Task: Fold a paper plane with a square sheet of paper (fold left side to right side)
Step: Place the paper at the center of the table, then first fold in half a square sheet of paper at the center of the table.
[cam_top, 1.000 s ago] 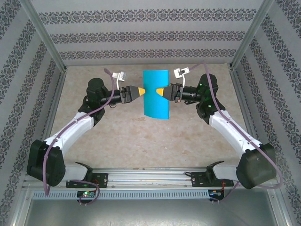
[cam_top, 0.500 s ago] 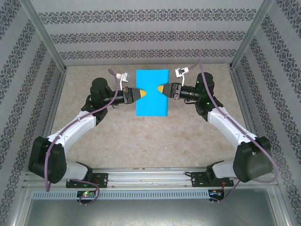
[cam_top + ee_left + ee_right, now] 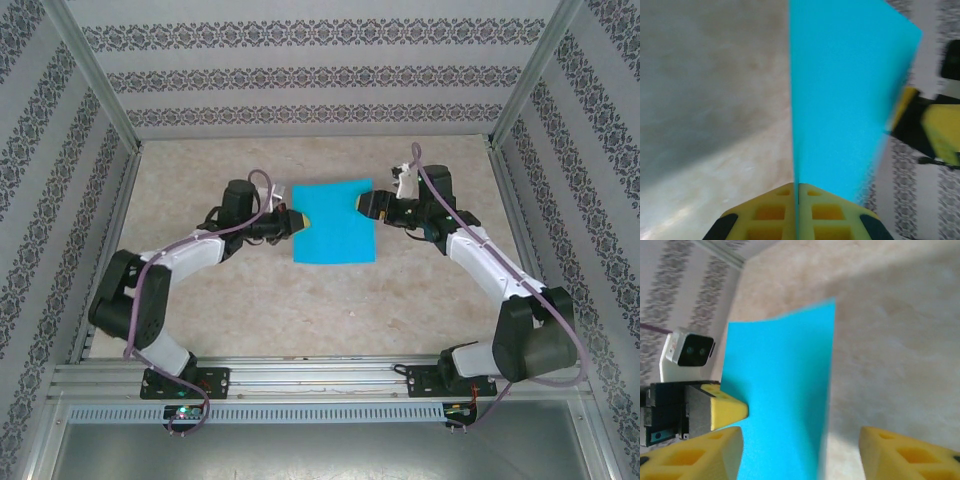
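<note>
Sheet [image 3: 334, 222] lowered flatter, left pincer [image 3: 798, 187] clamping its edge, wrist view shows right pincer [image 3: 800, 436] spread open

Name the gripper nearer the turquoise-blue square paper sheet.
Left: left gripper clamps the left edge of the turquoise-blue paper sheet; right gripper stands open around its right edge.

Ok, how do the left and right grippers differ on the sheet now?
The left gripper is shut, pinching the left edge of the square sheet of paper; the right gripper is open, jaws spread wide, the sheet's right edge unclamped in the gap. The left gripper meets it mid-edge, the right gripper nearer the far corner. Both are yellow-tipped and face each other across it.
</note>
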